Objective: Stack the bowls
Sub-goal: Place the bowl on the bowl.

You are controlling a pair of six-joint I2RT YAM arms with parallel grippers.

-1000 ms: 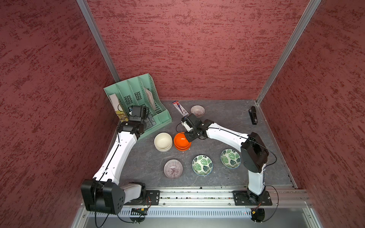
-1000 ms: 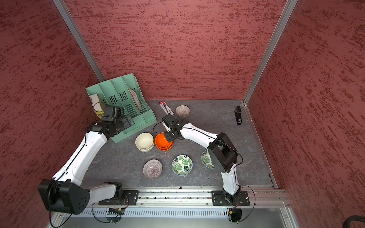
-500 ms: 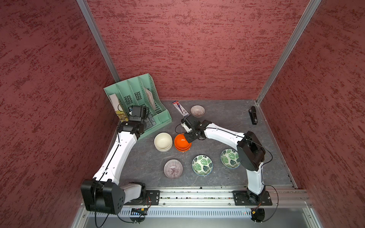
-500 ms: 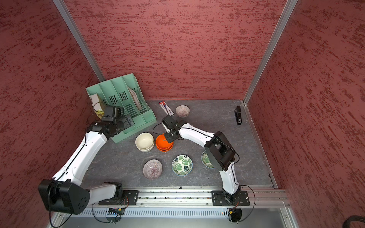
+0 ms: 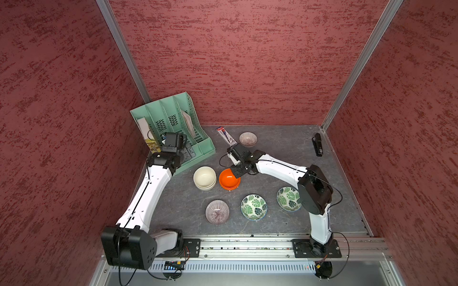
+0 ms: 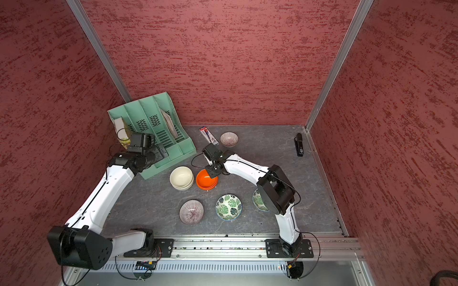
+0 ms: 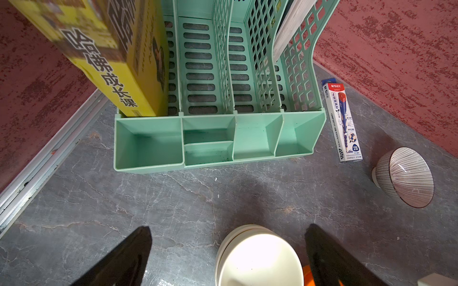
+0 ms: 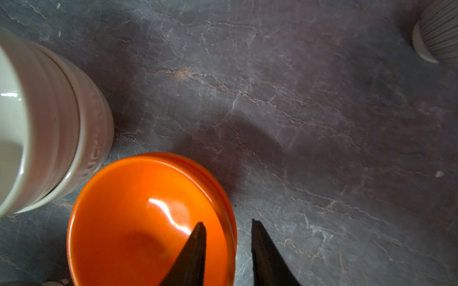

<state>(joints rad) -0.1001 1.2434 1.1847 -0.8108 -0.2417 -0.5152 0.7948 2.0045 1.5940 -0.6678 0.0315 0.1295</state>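
Note:
Two orange bowls [image 5: 228,180] [image 8: 138,222] sit nested beside two nested cream bowls [image 5: 204,177] [image 7: 257,257]. My right gripper [image 8: 228,224] [image 5: 236,173] is open and straddles the upper orange bowl's rim, one finger inside and one outside, with a gap on both sides. A purple-lined bowl [image 5: 217,212] and two leaf bowls [image 5: 253,207] [image 5: 287,198] stand apart along the front. Another purple-lined bowl [image 5: 247,138] [image 7: 406,177] stands at the back. My left gripper [image 7: 228,230] [image 5: 184,154] hangs wide open by the organizer and holds nothing.
A green file organizer [image 5: 173,123] with a yellow box [image 7: 106,57] fills the back left corner. A pencil box [image 5: 226,136] lies beside it. A black stapler-like object [image 5: 317,144] lies at the back right, by the wall.
My right gripper's jaws have parted and let go of the upper orange bowl's rim. The left arm has not moved.

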